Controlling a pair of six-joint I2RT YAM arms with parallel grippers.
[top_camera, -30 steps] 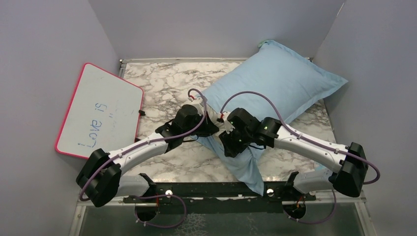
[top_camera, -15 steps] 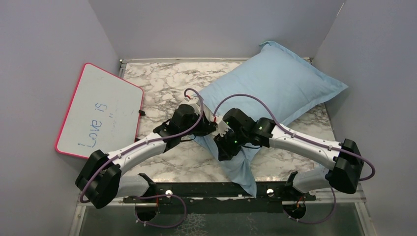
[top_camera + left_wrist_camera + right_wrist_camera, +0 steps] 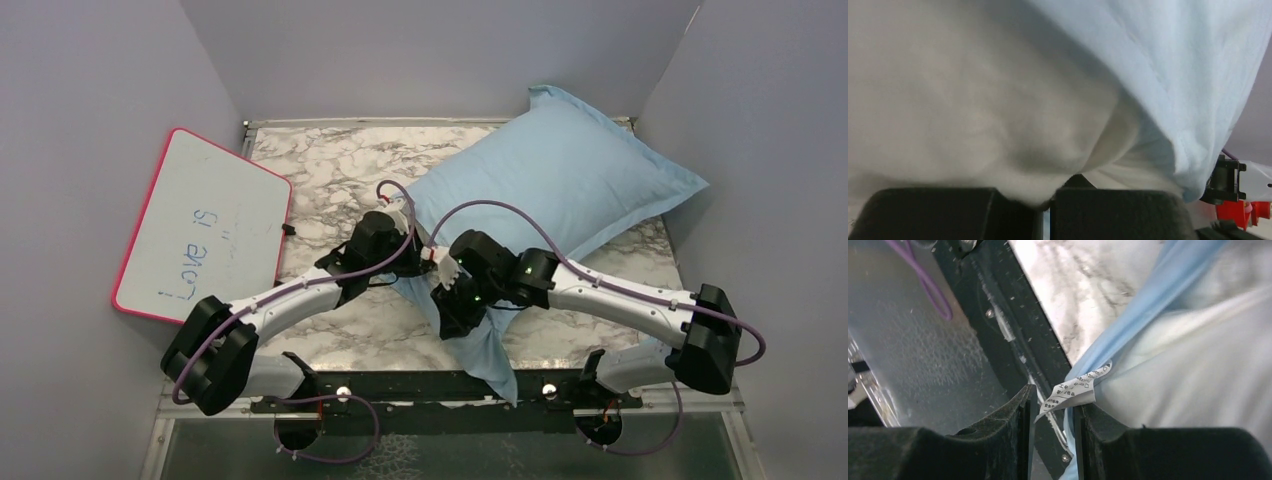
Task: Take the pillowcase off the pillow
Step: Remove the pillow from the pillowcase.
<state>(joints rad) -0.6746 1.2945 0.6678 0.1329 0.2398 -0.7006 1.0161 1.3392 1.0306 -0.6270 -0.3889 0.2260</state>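
Two grippers at the light-blue fabric pillowcase's mouth.
The left gripper pinched the plump cream-white pillow; the right gripper's jaws straddled the hem, hold unclear.

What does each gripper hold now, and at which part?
Left gripper pinches a fold of the white pillow. Right gripper holds nothing yet: its jaws straddle the pillowcase hem near the label.

pillowcase: matt blue cloth | pillow: cream cloth | table: glossy marble-look
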